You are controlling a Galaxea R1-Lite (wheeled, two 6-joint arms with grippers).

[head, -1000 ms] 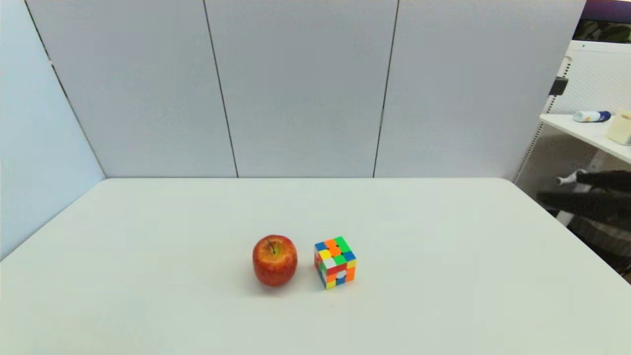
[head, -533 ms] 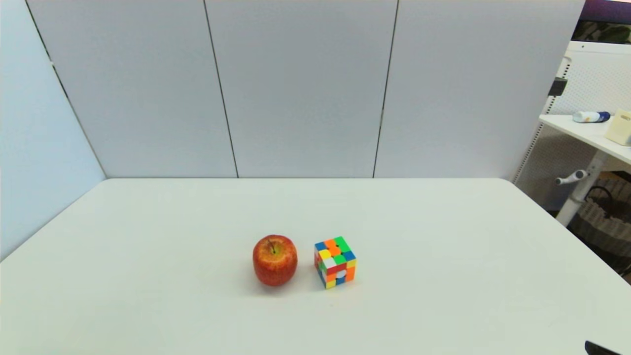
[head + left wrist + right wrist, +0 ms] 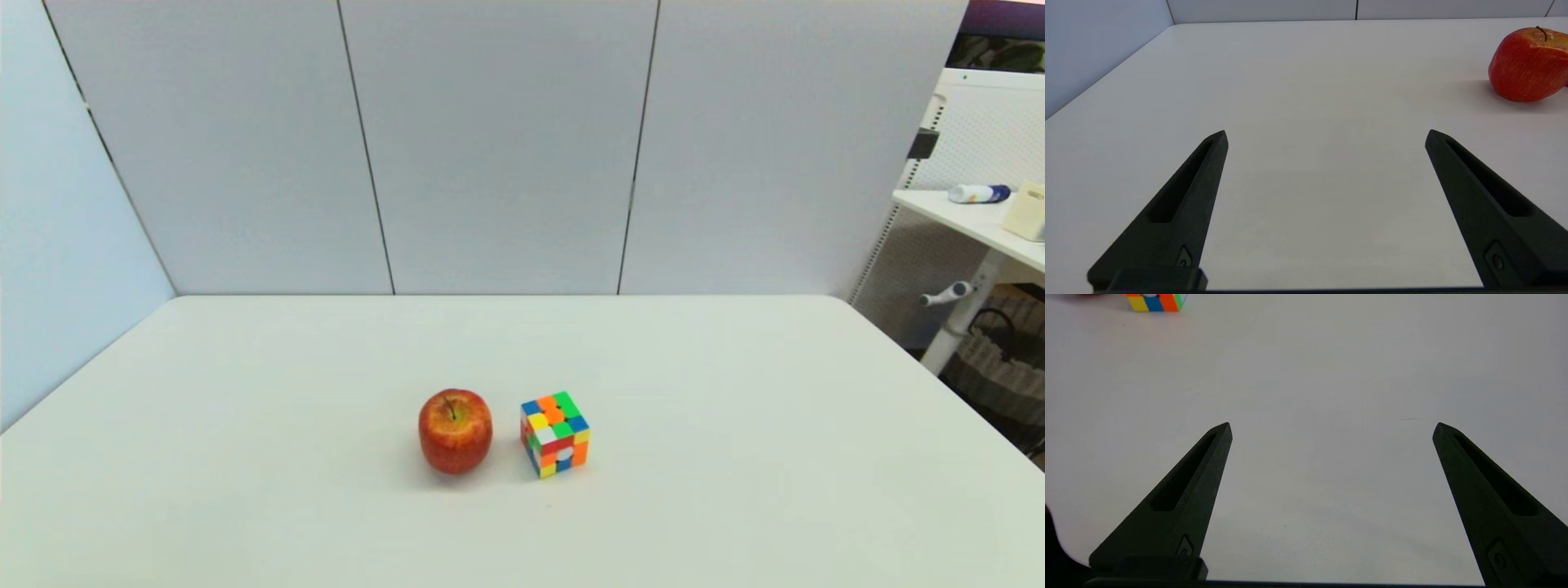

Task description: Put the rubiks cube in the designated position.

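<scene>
While both my arms sat low and out of the head view, my left gripper (image 3: 1326,132) hovered over bare white table (image 3: 245,506), its 2 fingers (image 3: 1184,196) spread wide with nothing between them. From that wrist, the table's left edge ran along the blue-grey side wall, and the back edge met the panelled wall (image 3: 498,147) behind; all the surface ahead of those fingers lay free up to both edges.

Further along stood the apple (image 3: 455,430), upright with its stem up, near the middle of the table and toward the front. Just beside it, on its right and not touching, sat the rubiks cube (image 3: 555,434), flat on the table with 1 corner turned toward me. A narrow gap of white showed between the 2.

Right of the cube the tabletop stretched plain as far as its rounded far-right corner and right edge, past which a side shelf (image 3: 971,220) stood. My right gripper (image 3: 1331,424) hung over that stretch, also released, fingers (image 3: 1186,494) wide apart and holding nothing, the cube well apart from it with only bare table in between.
</scene>
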